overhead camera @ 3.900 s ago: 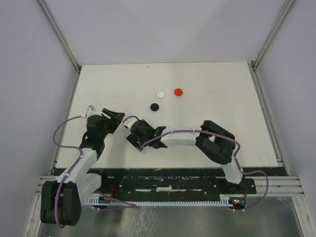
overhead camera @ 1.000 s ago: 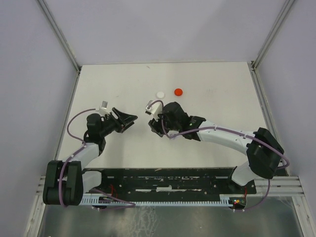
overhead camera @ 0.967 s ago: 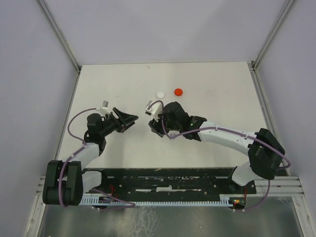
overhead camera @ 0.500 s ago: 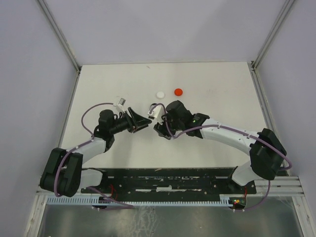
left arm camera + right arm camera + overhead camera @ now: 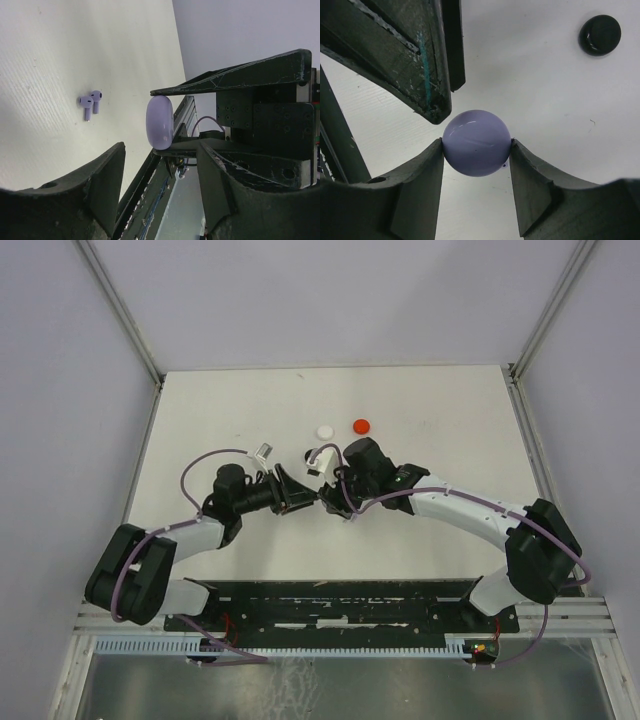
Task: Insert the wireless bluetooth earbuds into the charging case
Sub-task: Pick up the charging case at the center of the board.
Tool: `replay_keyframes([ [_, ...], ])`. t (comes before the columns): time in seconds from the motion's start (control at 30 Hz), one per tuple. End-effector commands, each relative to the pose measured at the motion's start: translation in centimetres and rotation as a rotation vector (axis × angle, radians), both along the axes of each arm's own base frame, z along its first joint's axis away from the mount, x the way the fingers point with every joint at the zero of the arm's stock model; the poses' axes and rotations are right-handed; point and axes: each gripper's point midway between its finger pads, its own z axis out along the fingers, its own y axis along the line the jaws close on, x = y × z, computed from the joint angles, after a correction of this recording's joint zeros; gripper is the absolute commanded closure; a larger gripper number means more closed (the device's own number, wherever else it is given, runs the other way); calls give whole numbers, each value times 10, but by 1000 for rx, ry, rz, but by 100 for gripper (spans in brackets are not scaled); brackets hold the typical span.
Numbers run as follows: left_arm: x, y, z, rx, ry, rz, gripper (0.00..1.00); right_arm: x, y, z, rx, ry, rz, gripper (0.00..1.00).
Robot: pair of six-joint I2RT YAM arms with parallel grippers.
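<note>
Right gripper [image 5: 477, 150] clamps the lavender case [image 5: 477, 134], lid seemingly closed.
Left gripper [image 5: 160, 162] gapes wide opposite; lavender earbuds [image 5: 90, 103] lie on the surface [image 5: 50, 50].

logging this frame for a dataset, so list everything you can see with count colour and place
charging case: 1, lavender, clamped between the right pincer's fingers
earbuds: 2, lavender, lying loose side by side on the table
white disc: 1, white, far middle of the table
red disc: 1, red, just right of the white disc
black disc: 1, black, on the table, seen in the right wrist view and partly in the top view
table: 1, white, under everything
right pincer: 1, black, shut on the charging case
left pincer: 1, black, open, tips close to the charging case
</note>
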Motion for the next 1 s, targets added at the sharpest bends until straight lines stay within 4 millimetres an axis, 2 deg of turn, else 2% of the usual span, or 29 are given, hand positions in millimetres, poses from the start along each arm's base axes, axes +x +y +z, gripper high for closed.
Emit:
replay_keyframes([
  [0.0, 7, -10, 18, -28, -105, -33, 36, 7, 15, 27, 74, -39, 33, 73],
  [0.37, 9, -25, 17, -46, -98, -57, 42, 5, 16, 28, 78, -35, 43, 74],
  [0.83, 7, -31, 21, -55, -108, -69, 56, 6, 14, 30, 80, -40, 41, 74],
  [0.97, 5, -32, 22, -60, -110, -74, 64, 7, 13, 30, 80, -44, 35, 74],
])
